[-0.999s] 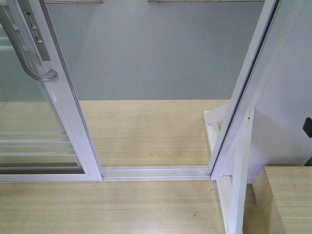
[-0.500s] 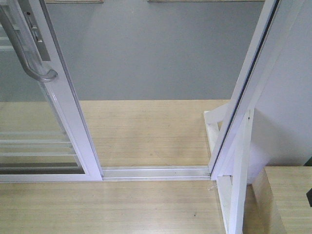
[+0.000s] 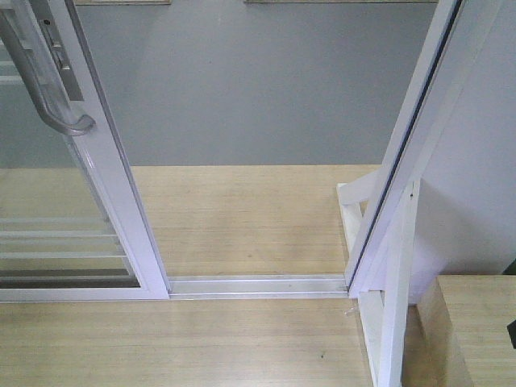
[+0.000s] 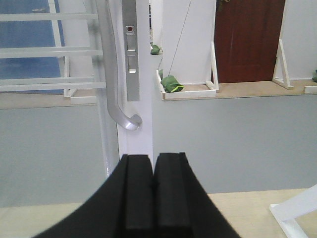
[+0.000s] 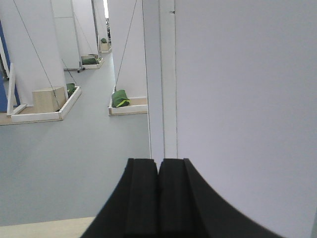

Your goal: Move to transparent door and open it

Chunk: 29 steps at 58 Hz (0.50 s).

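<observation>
Indoor test hall or lab with mock-up room sets. Free-standing white wall panels [image 5: 34, 44] braced by thin cables, weighted with green sandbags [image 4: 172, 83]. Raised wood-plank platforms [image 3: 242, 218] on grey floor [image 3: 258, 89]. Brown door [image 4: 249, 39] set in one panel.

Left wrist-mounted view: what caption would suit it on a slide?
Shut left gripper faces the transparent door, its curved grey handle just ahead, ungrasped.

I am holding my left gripper [image 4: 152, 193] and right gripper [image 5: 158, 198] level, both pressed closed, gripping nothing.
</observation>
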{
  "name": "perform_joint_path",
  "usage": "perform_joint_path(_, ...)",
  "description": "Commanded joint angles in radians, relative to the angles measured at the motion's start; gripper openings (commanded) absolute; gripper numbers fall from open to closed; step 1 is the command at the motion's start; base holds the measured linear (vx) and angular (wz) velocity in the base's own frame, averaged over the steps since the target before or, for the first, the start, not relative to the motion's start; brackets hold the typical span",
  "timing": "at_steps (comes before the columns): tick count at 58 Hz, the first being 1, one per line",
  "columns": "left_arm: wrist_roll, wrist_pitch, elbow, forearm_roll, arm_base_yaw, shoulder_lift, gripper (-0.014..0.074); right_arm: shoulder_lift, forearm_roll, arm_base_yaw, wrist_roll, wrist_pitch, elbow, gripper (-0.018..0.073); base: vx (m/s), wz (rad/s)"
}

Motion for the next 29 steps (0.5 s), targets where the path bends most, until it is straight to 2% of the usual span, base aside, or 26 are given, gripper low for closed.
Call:
perform_joint_path(1, -0.001, -0.084, 0.008, -0.003, -0.007, 0.007, -0.0006, -0.006, -0.006, -0.006, 0.0, -0.075, 0.005, -0.0006, 0.0, 0.0)
perform_joint_path(29, -0.001, -0.084, 0.008, -0.003, -0.007, 0.007, -0.0006, -0.006, -0.006, -0.006, 0.0, -0.072, 0.005, -0.0006, 0.0, 0.0)
